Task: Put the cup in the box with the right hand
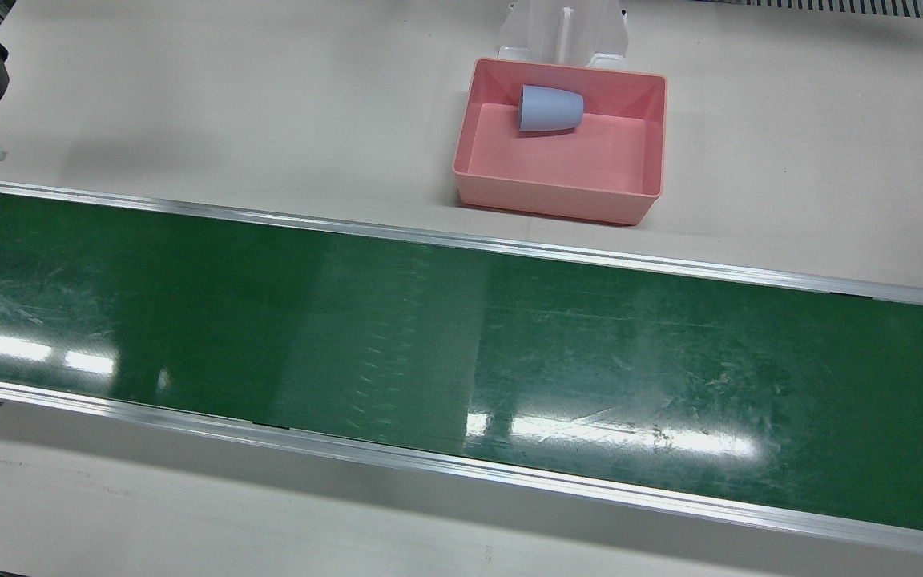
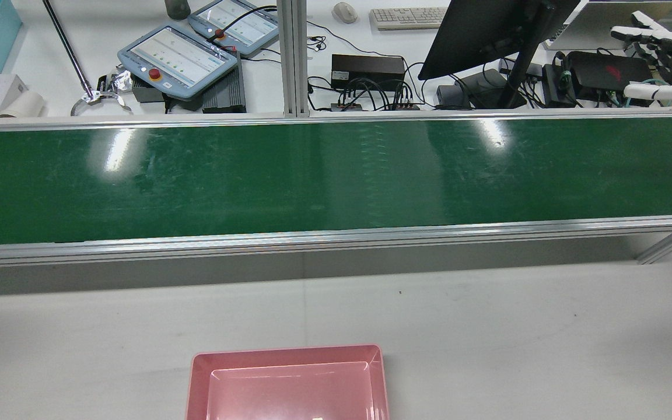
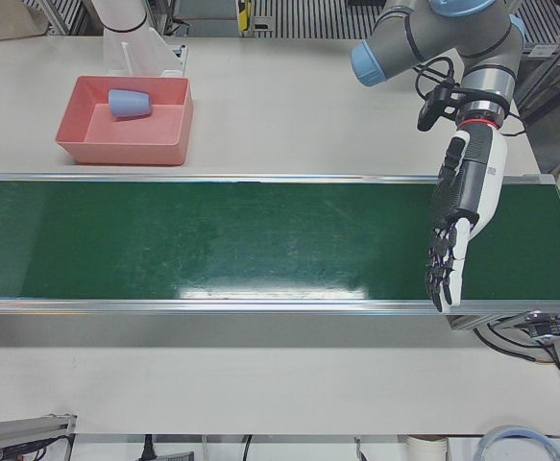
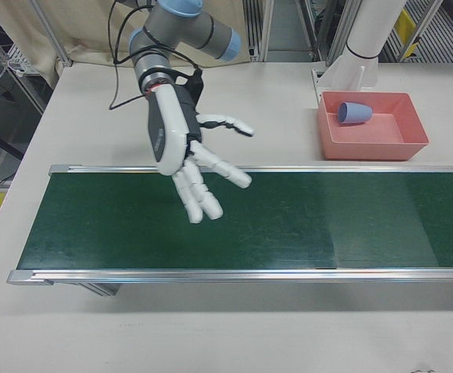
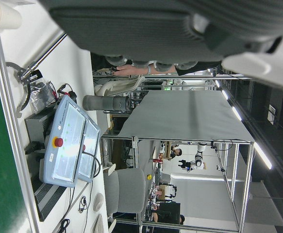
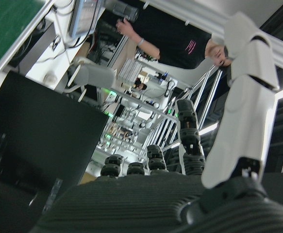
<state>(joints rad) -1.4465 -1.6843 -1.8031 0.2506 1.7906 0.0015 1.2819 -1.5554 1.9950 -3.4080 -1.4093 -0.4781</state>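
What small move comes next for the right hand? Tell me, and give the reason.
Probably none beyond drawing back to rest. The cup already lies on its side inside the pink box, and the right hand hangs open and empty over the green belt, far from the box, so the placing looks done.

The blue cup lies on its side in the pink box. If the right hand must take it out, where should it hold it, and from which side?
Probably from above, fingers around the middle of the cup body. It lies on its side against the back wall of the pink box, so the walls block a low sideways approach. The right hand is open.
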